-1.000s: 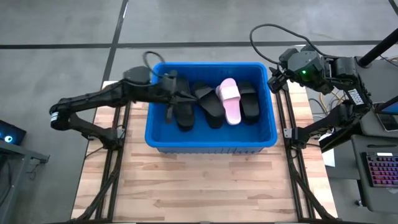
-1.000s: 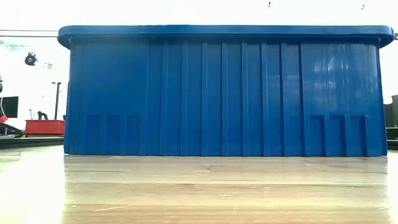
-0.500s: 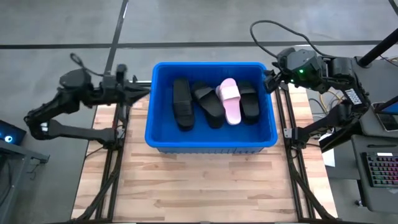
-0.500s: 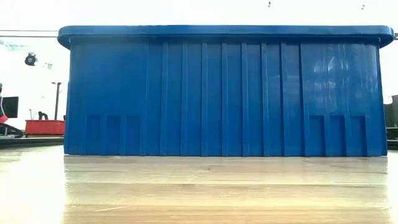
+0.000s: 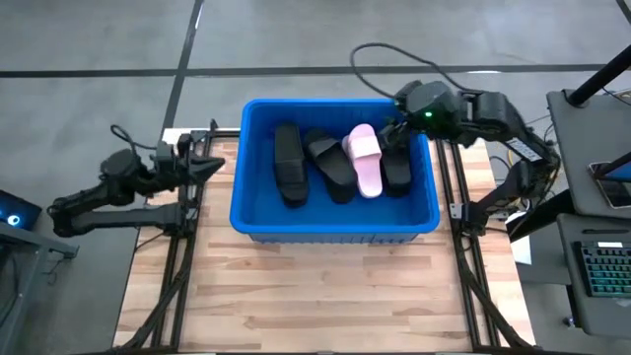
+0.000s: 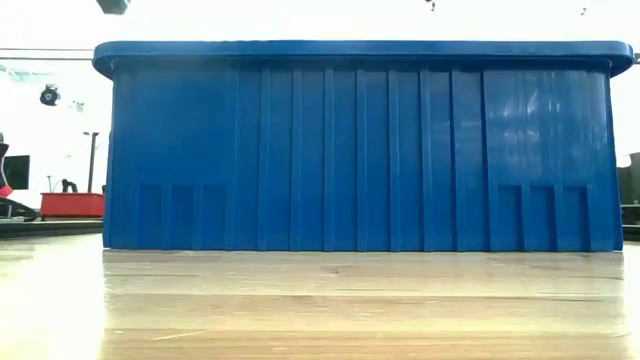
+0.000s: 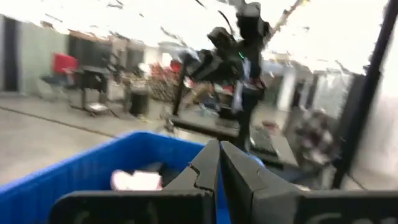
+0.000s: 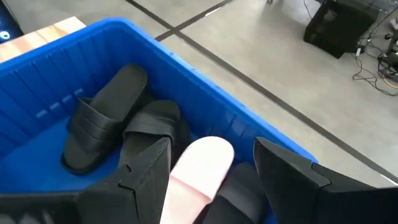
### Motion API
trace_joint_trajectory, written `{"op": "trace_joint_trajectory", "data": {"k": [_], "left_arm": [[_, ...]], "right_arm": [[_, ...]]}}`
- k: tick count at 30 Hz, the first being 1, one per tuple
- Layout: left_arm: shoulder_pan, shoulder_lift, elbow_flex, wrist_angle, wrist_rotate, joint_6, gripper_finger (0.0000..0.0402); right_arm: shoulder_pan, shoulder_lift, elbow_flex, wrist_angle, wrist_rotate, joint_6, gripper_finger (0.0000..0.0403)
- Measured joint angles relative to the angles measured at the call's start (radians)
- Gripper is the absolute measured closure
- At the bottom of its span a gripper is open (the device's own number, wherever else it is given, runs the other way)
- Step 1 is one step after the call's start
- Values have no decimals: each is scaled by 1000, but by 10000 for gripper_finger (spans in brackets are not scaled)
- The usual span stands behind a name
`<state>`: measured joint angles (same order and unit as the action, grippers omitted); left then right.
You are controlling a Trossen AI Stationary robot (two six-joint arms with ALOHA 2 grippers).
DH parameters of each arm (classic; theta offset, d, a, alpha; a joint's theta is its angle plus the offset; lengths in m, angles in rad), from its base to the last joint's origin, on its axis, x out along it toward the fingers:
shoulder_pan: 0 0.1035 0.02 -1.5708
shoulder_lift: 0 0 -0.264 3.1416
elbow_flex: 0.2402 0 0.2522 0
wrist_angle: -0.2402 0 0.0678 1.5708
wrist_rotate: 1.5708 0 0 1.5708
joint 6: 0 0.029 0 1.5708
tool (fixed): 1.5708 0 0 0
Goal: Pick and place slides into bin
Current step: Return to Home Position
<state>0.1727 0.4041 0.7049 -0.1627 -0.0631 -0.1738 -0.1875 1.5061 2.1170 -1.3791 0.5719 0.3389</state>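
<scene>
Bright blue ribbed plastic bin (image 5: 335, 225) is holding black rubber slides (image 5: 288, 163) and a light pink rubber slide (image 5: 365, 158). Right gripper (image 5: 391, 131) is hovering over them, jaws released. Left gripper (image 5: 217, 164) is waiting beside the bin, jaws clenched together.

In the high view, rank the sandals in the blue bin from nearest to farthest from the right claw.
From the right claw, above the bin's far right corner:
1. Rightmost black sandal, at the row's right end.
2. Pink sandal, next along to the left.
3. Middle black sandal, near the bin's centre.
4. Leftmost black sandal, by the left wall.
</scene>
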Motion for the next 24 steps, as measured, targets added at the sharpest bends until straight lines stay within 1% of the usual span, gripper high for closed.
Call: {"op": "trace_joint_trajectory", "data": {"k": [2,4,6,9,12,16,21,24], "left_arm": [[1,-23,-55,58,-51,4,402],[1,-48,-105,68,-113,28,402],[1,-63,-143,84,-137,29,402],[-1,-66,-195,73,-127,21,402],[-12,-67,-245,73,-103,-26,402],[-52,-71,-293,92,-87,-56,402],[-124,-73,-301,105,-86,-20,401],[-176,-75,-314,135,-92,33,401]], "right_arm": [[0,21,0,13,-6,0,182],[0,42,0,24,-27,1,182],[0,60,0,42,-54,0,182],[0,78,-1,58,-59,0,182],[0,83,-1,59,-59,0,182],[0,84,0,66,-57,1,182],[0,78,1,78,-56,1,182],[-1,76,2,79,-56,1,182]]}}
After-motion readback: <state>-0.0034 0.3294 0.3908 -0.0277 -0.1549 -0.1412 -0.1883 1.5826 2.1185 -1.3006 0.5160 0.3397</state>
